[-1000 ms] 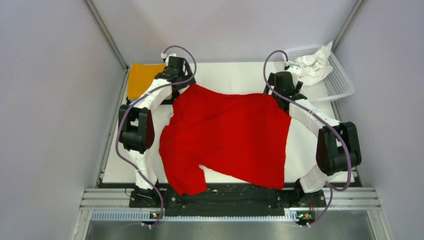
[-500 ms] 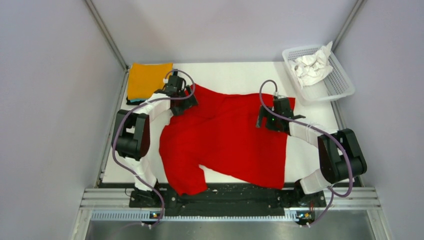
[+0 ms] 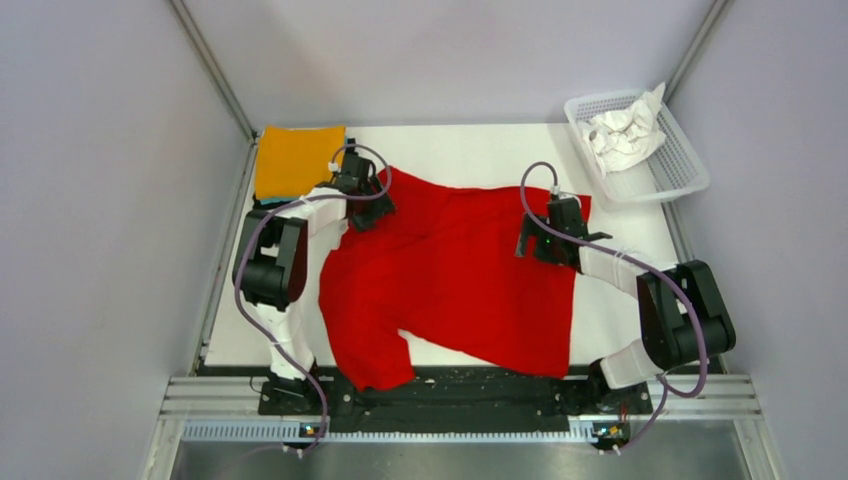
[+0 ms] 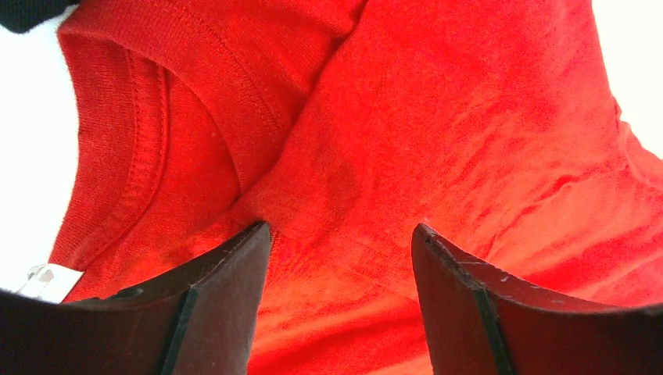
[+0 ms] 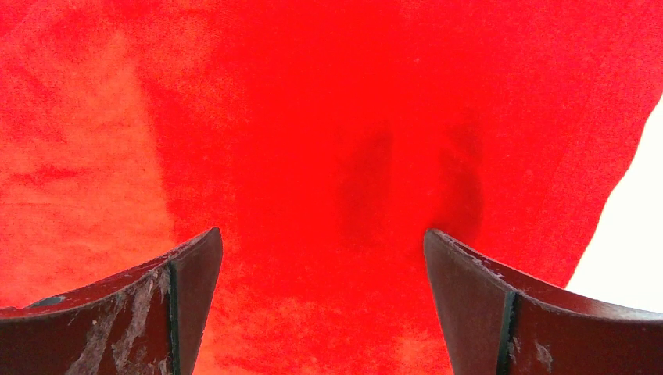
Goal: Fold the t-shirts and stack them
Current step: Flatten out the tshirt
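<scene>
White desk [image 3: 480,150] carries the red t-shirt [image 3: 460,280], spread across its middle. I see my left claw [image 4: 340,234] apart over the collar [image 4: 234,86], right claw [image 5: 322,234] apart near the shirt's right edge. Limp, light cloth; I'd pinch collar seam and edge.

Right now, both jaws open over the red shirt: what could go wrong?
Left jaws stand open at the collar of the red shirt; closing there may catch one layer only. Its near sleeve lies over the black rail and could snag when folded.
</scene>
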Motion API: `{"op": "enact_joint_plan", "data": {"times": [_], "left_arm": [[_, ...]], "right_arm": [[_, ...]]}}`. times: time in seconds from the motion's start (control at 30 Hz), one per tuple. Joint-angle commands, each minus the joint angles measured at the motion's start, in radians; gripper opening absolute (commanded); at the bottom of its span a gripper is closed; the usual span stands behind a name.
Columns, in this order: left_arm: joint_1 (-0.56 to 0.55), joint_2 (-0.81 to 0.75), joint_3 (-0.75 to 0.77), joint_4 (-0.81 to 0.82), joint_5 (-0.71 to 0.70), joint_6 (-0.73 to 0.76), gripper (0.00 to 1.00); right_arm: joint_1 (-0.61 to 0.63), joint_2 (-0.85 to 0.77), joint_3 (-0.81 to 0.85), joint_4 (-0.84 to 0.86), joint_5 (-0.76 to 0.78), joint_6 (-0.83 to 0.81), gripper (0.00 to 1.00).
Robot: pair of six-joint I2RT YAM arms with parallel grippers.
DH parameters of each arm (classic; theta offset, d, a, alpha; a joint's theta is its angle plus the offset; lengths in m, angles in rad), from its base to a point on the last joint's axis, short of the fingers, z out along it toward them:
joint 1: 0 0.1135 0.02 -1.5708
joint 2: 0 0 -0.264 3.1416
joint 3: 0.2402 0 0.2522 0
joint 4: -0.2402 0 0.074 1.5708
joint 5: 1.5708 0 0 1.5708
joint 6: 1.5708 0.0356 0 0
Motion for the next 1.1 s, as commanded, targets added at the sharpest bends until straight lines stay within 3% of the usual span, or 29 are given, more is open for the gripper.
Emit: {"op": "enact_joint_plan", "data": {"times": [0.0,0.2,0.63,0.93,1.0,1.07], "left_arm": [[-0.004,0.045,0.032,0.032,-0.018,-0.018,0.68],[-0.007,0.052,0.062,0.022,-0.015,-0.021,0.54],[-0.008,0.039,0.155,-0.034,-0.045,0.008,0.50],[-0.010,0.126,0.209,-0.068,-0.034,0.027,0.48],[-0.010,0.138,0.207,-0.066,-0.034,0.025,0.39],[-0.010,0.139,0.209,-0.065,-0.034,0.024,0.23]], "right_arm": [[0.006,-0.019,-0.011,-0.017,0.054,-0.010,0.98],[0.006,-0.009,-0.012,-0.019,0.062,-0.015,0.98],[0.005,0.003,-0.007,-0.025,0.076,-0.023,0.98],[0.006,0.021,0.001,-0.032,0.093,-0.028,0.98],[0.005,0.023,0.002,-0.032,0.091,-0.029,0.98],[0.006,0.026,0.003,-0.033,0.089,-0.030,0.98]]}}
